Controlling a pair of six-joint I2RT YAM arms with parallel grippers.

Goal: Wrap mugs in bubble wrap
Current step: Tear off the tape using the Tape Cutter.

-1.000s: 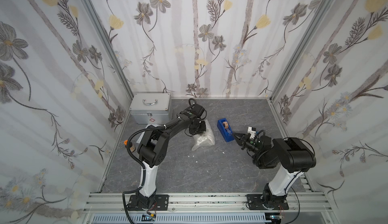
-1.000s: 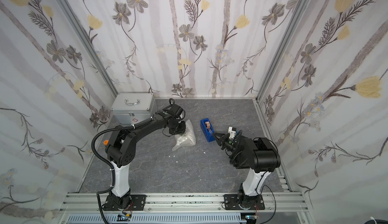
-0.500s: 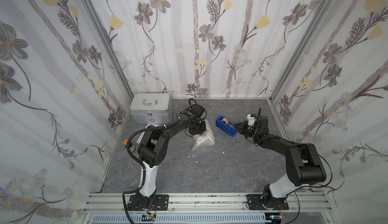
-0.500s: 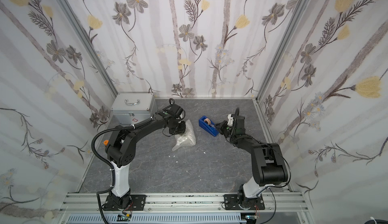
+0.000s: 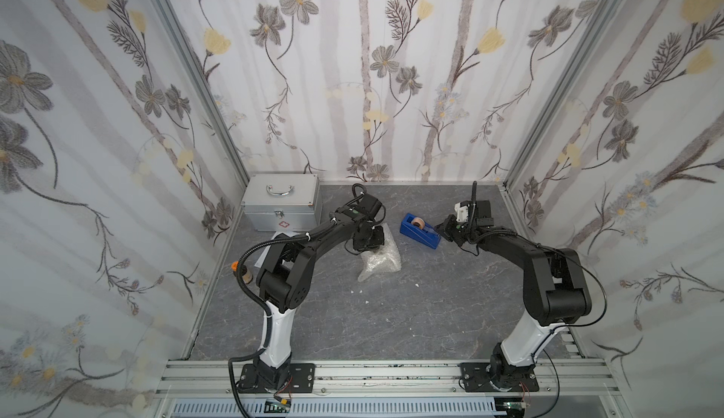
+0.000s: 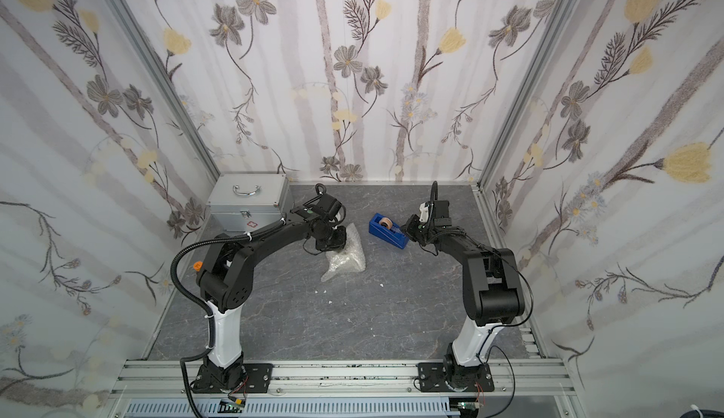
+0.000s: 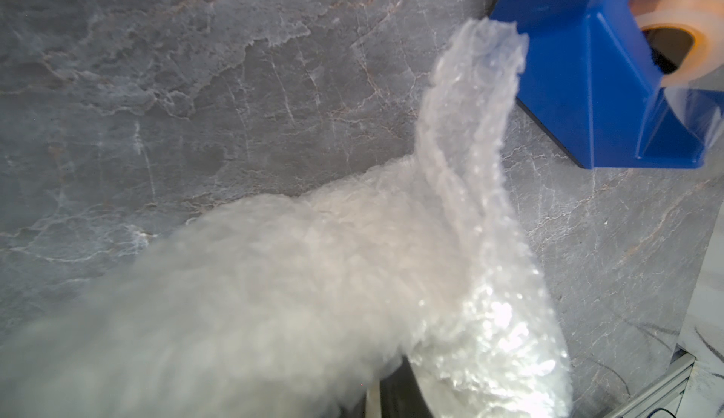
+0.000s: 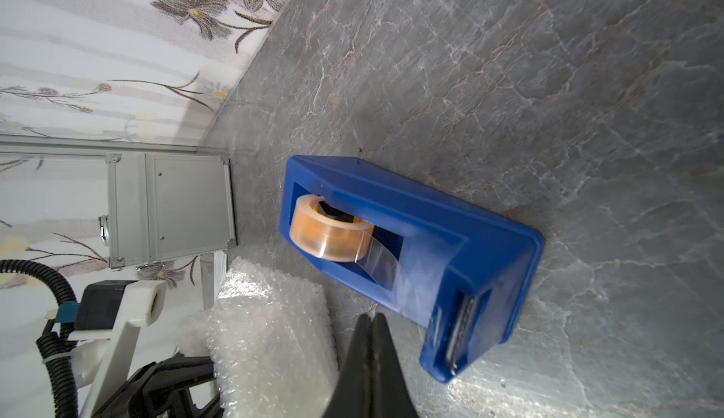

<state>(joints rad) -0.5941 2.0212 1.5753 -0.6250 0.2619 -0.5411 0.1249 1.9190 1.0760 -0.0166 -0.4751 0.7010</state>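
Right arm (image 5: 509, 245) has swung out of its tucked pose and now reaches to the blue tape dispenser (image 5: 420, 231), which looks turned a bit vs a sec ago. Bubble wrap (image 5: 380, 265) and left arm (image 5: 313, 240) haven't budged. Wrap sits as a crumpled bundle on the bench (image 5: 391, 318), mid-back, approx between the two arms. Mug: I can't make it out thru the wrap. Left jaws are clamped on the bundle's top. My left wrist cam shows wrap running right up into them, w/ one flap standing up. Right jaws are fully closed, nothing visible between them, tips just beside the dispenser's cutter end. Dispenser lies near the bundle on its right, not touching. Silver metal case (image 5: 280, 204) stands in the back-left corner, behind the left arm.
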